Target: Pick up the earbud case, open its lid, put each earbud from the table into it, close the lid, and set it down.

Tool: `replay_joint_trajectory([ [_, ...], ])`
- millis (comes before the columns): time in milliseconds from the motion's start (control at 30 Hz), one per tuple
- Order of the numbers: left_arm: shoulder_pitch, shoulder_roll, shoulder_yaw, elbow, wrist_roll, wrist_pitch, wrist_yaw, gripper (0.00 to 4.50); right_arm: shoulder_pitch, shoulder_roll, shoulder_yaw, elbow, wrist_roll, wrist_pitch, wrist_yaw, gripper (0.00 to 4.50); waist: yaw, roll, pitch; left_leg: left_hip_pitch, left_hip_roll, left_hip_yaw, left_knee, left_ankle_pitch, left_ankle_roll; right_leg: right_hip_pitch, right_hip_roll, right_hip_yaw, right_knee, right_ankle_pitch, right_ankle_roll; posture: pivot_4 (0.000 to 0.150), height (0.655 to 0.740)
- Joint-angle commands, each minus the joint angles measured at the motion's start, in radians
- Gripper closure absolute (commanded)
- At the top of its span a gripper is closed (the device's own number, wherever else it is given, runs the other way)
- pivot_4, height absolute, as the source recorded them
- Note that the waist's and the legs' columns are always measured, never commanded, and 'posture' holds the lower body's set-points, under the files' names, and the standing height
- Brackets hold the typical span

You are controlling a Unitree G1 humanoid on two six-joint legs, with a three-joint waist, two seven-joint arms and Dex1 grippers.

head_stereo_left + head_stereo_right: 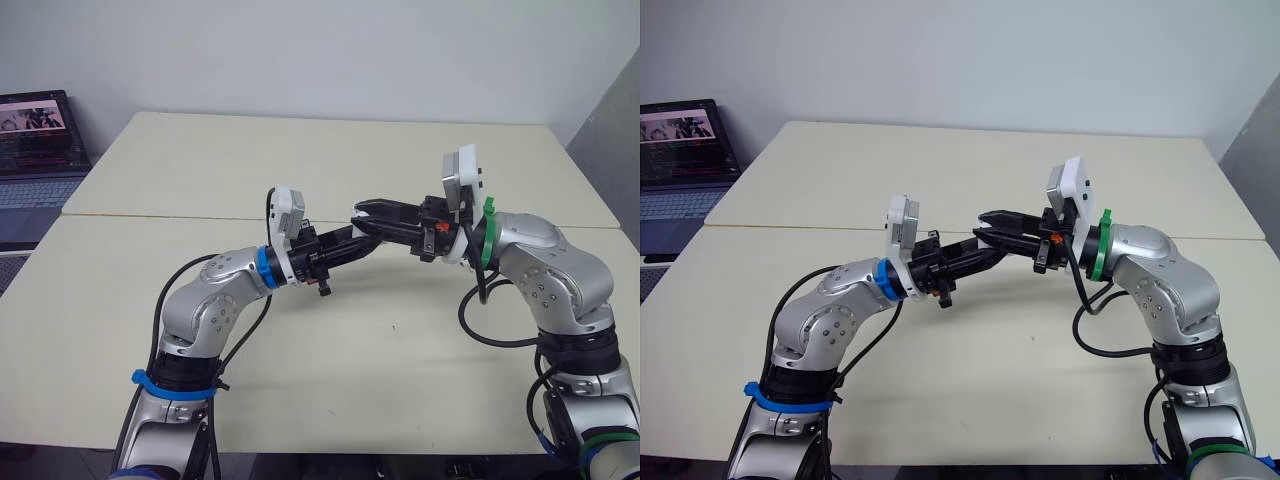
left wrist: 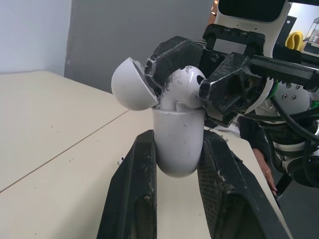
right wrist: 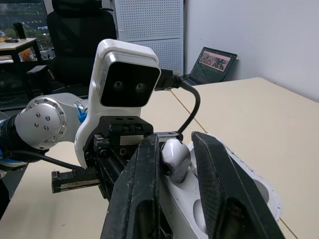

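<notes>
Earbud case [image 2: 177,144] opens toward right hand [image 1: 360,213].

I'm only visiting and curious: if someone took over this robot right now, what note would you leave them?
The left gripper is shut on the earbud case, held above the table, with the lid open.
The right gripper is shut on an earbud at the case's open mouth.
Done: case picked up, lid opened.
Left: seat and release this earbud, close the lid, set the case down. Whether the other earbud is inside cannot be told.
</notes>
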Motion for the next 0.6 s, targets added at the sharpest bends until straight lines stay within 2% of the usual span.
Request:
replay_joint_trajectory([
  [33,-0.036,-0.005,0.006,-0.036,-0.023,-0.014,-0.02,3.77,0.002,-0.012,-0.01,-0.007,-0.011,-0.01,-0.003,3.43,0.0,0.0,0.0,0.0,0.0,0.0,0.0,0.0,0.0,0.0,0.0,0.0,0.0,0.0,0.0,0.15,0.74],
  [600,-0.016,-0.001,0.005,-0.028,-0.009,-0.021,-0.015,3.77,-0.036,-0.049,-0.041,0.019,-0.012,-0.035,0.023,3.43,0.0,0.0,0.0,0.0,0.0,0.0,0.0,0.0,0.0,0.0,0.0,0.0,0.0,0.0,0.0,0.15,0.74],
])
